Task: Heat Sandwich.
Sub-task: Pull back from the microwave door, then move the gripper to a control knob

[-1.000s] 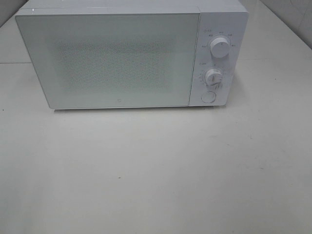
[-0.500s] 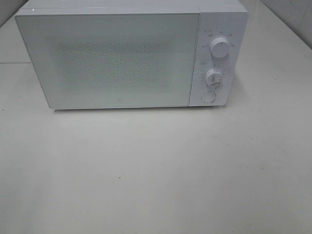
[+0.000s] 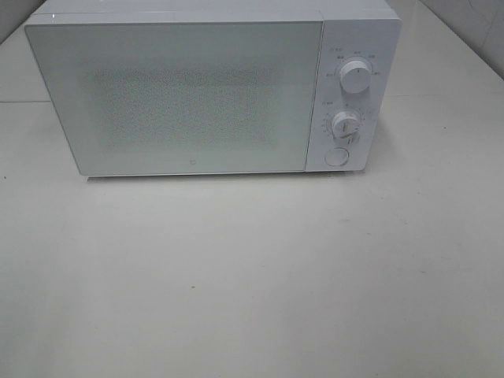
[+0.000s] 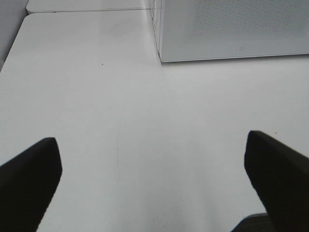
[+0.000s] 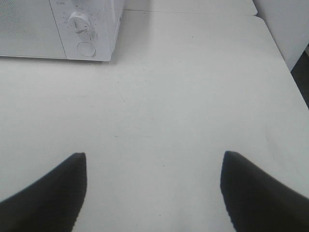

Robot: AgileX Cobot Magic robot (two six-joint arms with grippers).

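While the microwave [image 3: 197, 94] stands shut far across the bench [image 3: 252, 276], left claw [image 4: 152, 145] and right claw [image 5: 153, 157] gape wide, both empty; no sandwich shows, so it might run unloaded.

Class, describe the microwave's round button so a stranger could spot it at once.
A white microwave stands on the table, its control strip right of the door. An upper knob and a lower knob sit there; the button is lowest, a flat plain ring without pointer or dial marks.
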